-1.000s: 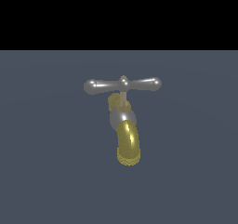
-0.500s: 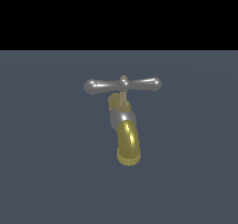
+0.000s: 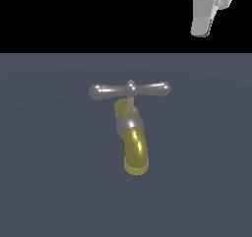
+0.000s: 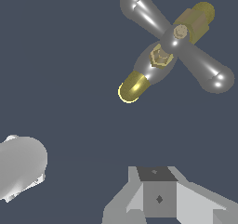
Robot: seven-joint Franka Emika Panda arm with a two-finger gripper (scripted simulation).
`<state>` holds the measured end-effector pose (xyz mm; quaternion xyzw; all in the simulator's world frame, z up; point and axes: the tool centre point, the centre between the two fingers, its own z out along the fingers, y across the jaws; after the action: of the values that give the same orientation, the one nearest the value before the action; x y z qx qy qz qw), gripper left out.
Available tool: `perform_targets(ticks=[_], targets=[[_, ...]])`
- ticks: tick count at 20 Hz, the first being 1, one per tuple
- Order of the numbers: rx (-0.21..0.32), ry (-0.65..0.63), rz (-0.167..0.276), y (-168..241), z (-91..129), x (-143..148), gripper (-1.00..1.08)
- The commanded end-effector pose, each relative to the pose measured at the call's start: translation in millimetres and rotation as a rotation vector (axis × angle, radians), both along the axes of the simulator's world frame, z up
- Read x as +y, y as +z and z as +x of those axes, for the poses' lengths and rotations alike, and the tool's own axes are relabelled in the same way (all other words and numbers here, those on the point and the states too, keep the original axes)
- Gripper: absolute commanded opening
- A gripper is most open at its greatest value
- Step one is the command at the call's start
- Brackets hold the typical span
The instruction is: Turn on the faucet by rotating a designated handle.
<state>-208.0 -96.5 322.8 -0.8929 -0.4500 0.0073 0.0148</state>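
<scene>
The faucet (image 3: 129, 125) stands mid-scene on the dark grey floor, its brass spout (image 3: 135, 151) curving toward the camera. The handle (image 3: 147, 89), a silver crossbar with bulbous ends, lies level across its top. My gripper (image 3: 209, 10) hangs high at the exterior view's upper right, well away from the handle, and only its pale fingers show there. In the wrist view the handle (image 4: 204, 69) and the spout (image 4: 132, 88) are seen from above. My gripper (image 4: 88, 186) is shut and empty, with its fingers (image 4: 18, 167) together.
A flat dark grey floor (image 3: 49, 182) surrounds the faucet. The background above it is black.
My gripper has come down into the exterior view from the upper right; earlier it was out of frame. The faucet and handle have not moved.
</scene>
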Motion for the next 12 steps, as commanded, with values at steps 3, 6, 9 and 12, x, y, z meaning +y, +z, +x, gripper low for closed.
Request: perform_targets(ticks=[3, 6, 9, 12], targets=[[-0.005, 0.111, -0.003, -18, 12, -8, -1.00], [-0.007, 0.183, -0.005, -29, 20, -12, -1.00], [-0.010, 0.253, -0.006, -41, 28, -16, -1.00], [-0.013, 0.323, -0.008, -52, 37, -19, -1.00]])
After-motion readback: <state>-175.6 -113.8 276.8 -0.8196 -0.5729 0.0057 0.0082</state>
